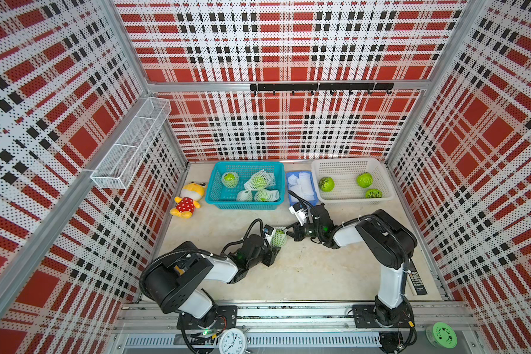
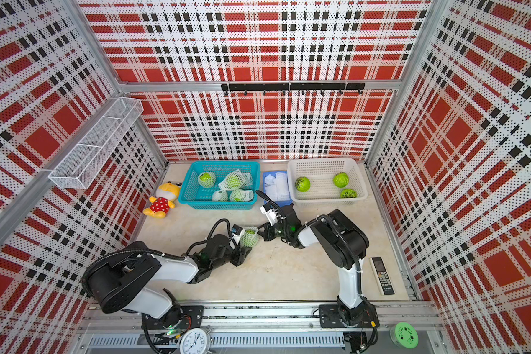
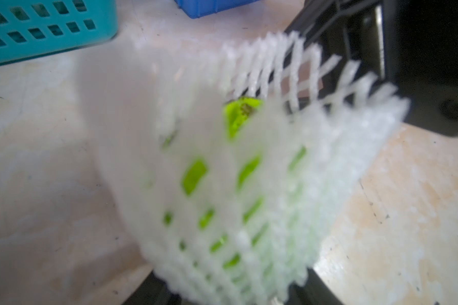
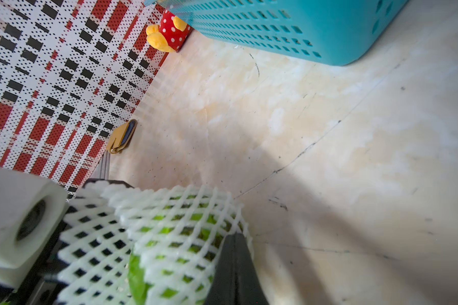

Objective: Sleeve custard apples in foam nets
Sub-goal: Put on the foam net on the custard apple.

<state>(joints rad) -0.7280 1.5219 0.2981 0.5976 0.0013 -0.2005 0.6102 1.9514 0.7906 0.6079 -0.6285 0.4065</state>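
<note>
A green custard apple (image 1: 277,238) (image 2: 249,238) wrapped in a white foam net (image 3: 249,184) (image 4: 169,211) sits mid-table between the two arms. My left gripper (image 1: 275,242) (image 3: 228,290) is part open around this netted fruit; its black fingers (image 3: 148,293) show on either side of the net. My right gripper (image 1: 289,233) (image 4: 234,237) reaches in from the right, jaws pressed together on the net's rim. Green skin (image 4: 138,274) shows through the mesh. Three bare custard apples (image 1: 326,184) lie in the white basket (image 1: 350,200). Spare foam nets (image 1: 302,184) fill a blue tray.
A teal basket (image 1: 215,196) at the back holds several netted fruits. A plush toy (image 1: 187,199) lies at its left. A remote (image 2: 382,275) lies by the right wall. A clock (image 1: 232,341) and a green disc (image 1: 442,334) sit on the front rail.
</note>
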